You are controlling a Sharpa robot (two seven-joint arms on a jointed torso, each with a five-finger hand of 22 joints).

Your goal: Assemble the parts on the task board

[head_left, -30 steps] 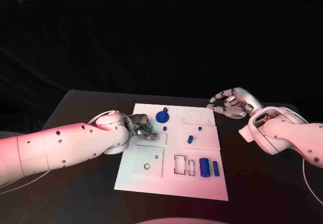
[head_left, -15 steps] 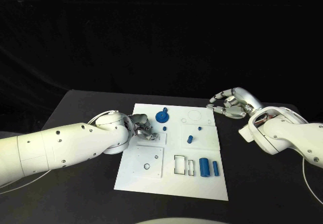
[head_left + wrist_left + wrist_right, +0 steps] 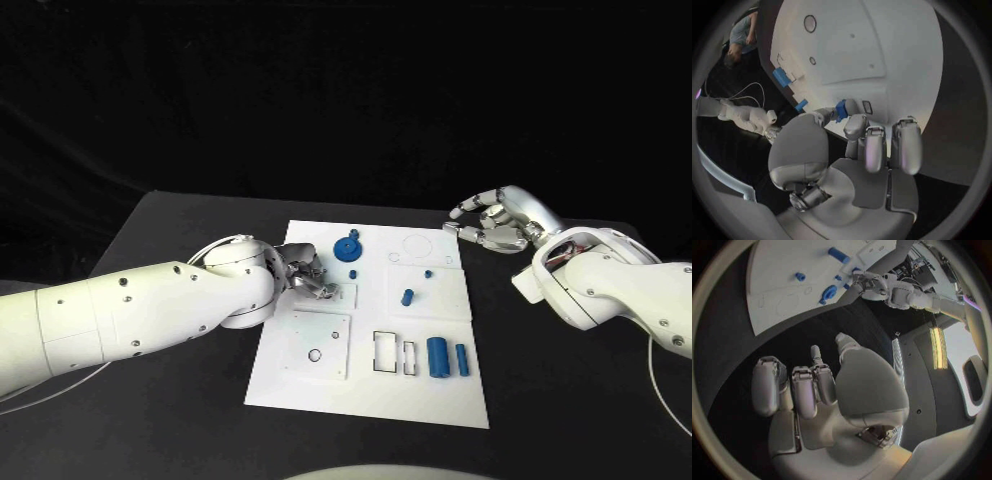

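Surface [image 3: 173,225]: black, carrying the white task board [image 3: 433,390] at its middle.
Left hand [image 3: 307,278]: over the board's left edge, fingers [image 3: 844,108] pinching a small blue part [image 3: 841,110].
Right hand [image 3: 498,222]: off the board's far right corner, fingers curled, holding nothing.

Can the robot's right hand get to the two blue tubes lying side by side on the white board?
Probably yes. The right hand hovers empty off the board's far right corner, and the two blue tubes lie near the task board's right edge with nothing over them. The left hand works elsewhere.
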